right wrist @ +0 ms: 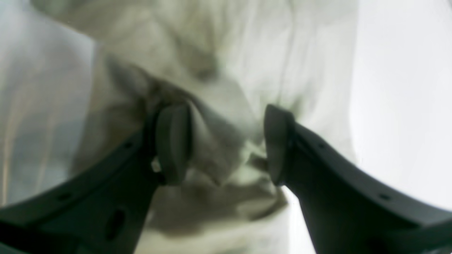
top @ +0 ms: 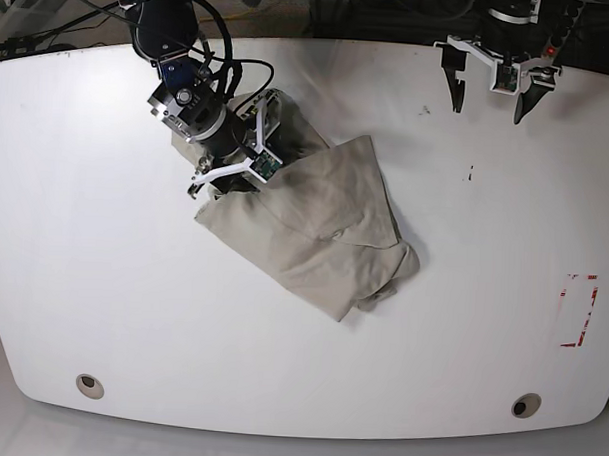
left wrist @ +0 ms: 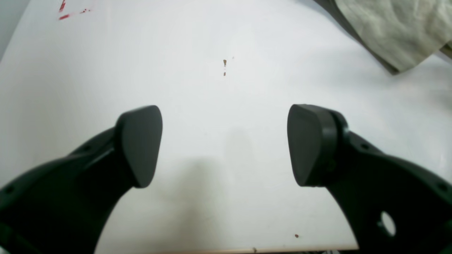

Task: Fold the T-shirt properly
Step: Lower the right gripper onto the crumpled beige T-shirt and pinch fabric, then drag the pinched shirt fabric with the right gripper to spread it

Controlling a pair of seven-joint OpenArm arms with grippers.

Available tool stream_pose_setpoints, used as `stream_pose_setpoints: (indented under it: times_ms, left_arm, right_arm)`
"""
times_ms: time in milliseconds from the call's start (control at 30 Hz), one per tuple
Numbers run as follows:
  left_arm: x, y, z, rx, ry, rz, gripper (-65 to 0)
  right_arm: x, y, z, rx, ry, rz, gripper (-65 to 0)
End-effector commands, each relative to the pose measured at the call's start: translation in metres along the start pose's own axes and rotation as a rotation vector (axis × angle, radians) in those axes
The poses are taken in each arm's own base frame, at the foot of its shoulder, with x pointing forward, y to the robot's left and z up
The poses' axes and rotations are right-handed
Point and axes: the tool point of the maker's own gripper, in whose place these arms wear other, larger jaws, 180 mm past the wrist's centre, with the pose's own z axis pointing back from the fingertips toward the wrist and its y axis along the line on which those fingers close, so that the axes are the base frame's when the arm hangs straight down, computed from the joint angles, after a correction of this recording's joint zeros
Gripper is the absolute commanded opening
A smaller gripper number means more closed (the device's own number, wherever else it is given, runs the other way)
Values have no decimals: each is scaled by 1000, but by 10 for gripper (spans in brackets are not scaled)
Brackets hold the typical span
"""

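T-shirt [top: 320, 224] crumpled mid-table, a fold between the right pincer's [right wrist: 226, 144] parted jaws.

Table: white rounded tabletop [top: 103, 281] filling the view.
Holes: round grommets at seven [top: 90, 385] and five o'clock [top: 524, 405].
Markings: red tape rectangle [top: 579, 311] at four o'clock.
Background: dark cables [top: 342, 14] at twelve.

The left gripper [left wrist: 224, 144] stands with its two dark pads wide apart and nothing between them. Below the pads lies the white table [left wrist: 226, 91], which serves as the reference. At the table's upper right corner a beige T-shirt [left wrist: 399, 30] rests, wrinkled. Red marks [left wrist: 67, 12] sit at the table's upper left. Small brown specks [left wrist: 224, 67] lie near its centre, possibly chipped surface.
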Motion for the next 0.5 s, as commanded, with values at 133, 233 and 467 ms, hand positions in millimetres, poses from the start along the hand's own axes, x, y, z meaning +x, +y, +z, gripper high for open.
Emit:
stream_pose_setpoints:
  times_ms: [133, 233, 467]
  left_arm:
    - [-1, 2, 2, 3, 20, -10, -132]
    - [-6, 2, 2, 4, 51, -10, -132]
    - [-6, 1, 1, 3, 51, -7, -132]
  right_arm:
    - [15, -25, -4, -48, -39, 20, -322]
    - [12, -30, -9, -49, -26, 19, -322]
    - [12, -43, -17, -67, -17, 15, -322]
